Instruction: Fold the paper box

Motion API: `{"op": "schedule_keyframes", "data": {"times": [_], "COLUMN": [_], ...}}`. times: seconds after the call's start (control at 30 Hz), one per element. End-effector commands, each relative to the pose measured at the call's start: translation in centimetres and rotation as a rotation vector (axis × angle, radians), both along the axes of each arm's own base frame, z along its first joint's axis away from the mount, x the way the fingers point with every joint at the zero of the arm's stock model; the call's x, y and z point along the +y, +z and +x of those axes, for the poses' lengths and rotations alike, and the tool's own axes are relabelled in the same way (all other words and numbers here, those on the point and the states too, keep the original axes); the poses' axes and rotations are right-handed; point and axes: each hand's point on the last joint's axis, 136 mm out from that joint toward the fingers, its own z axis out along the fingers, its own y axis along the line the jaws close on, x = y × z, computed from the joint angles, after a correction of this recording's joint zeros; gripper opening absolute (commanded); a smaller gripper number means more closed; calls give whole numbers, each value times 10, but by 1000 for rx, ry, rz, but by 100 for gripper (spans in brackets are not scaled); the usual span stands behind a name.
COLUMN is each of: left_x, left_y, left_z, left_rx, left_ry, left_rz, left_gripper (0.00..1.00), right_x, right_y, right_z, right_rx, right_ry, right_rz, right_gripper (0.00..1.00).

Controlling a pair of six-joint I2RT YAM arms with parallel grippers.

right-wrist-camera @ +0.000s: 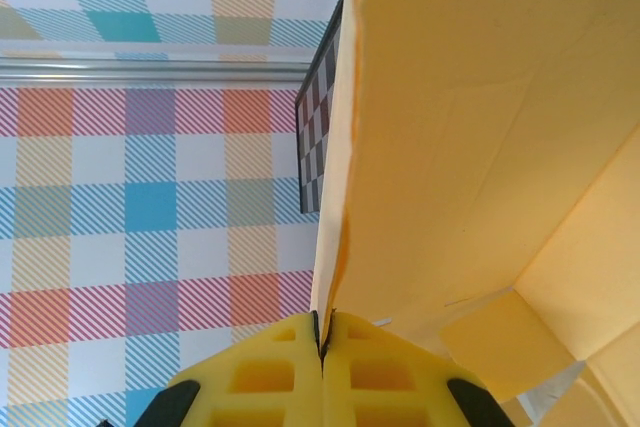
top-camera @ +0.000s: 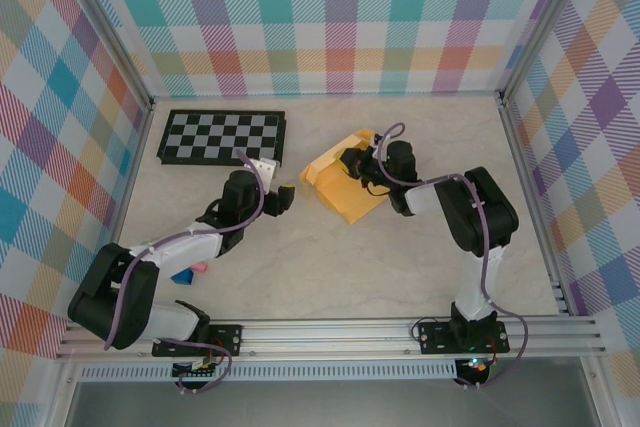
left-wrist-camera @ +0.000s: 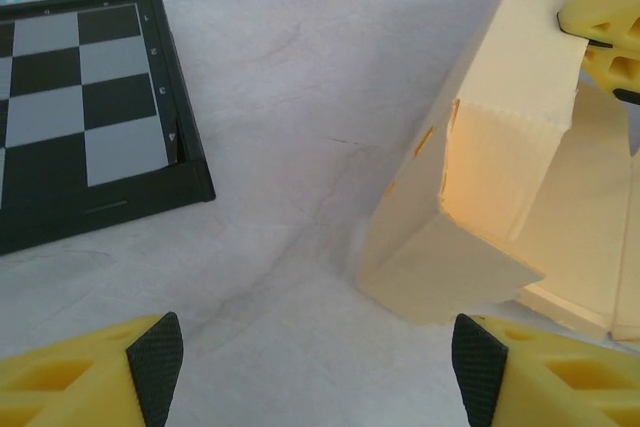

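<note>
One pale, marbled bench fills the floor of the booth, closed in by plaid-patterned walls at the back and on both sides. Two black arms are bolted at its near edge. The left arm has a white sleeve along its forearm and reaches in towards the middle. The right arm bends over and back towards the centre from its own side.

There is one black-framed checkerboard of grey and black squares, lying flat at the far left of the bench.

There is one paper box of thin yellow-orange card, only partly formed. It sits just right of the bench's centre, near the checkerboard's right end but apart from it. From the left wrist, one tall wall of it stands up off the bench, and a corner flap angles down to the surface.

The right gripper is at the far side of the box. Its jaws are pressed together on the top edge of that raised wall, and the card slips between the two yellow fingers.

The left gripper hovers just left of the box. Its jaws are wide apart with only bare bench between them. Its two yellow fingers carry black pads, and the box's corner flap lies just ahead of them.

Beside the left arm lie two tiny items, one blue and one pink, too small to identify.
</note>
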Motion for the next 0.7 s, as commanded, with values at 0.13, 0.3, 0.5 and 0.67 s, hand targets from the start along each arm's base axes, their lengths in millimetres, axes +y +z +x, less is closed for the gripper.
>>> {"op": "schedule_keyframes", "data": {"times": [0.13,0.3,0.5,0.67], "left_x": [-25,-53,-66,-72], "left_y": [4,0,-12,-16], "left_z": [16,25,36,45], "left_rx": [-35,-47,-80,-87], "left_ry": [-183,-320,-425,-487], "left_rz": [96,90,168,193], "left_gripper": [73,71,68,63], "right_x": [-1,2,5,7], "right_y": [-8,-7,-6,-3], "right_z": [12,19,20,18], "right_rx": [-37,-31,-24,-27], "right_ry": [36,40,60,80], "right_rz": [0,19,26,29], "right_gripper": [0,0,0,0]}}
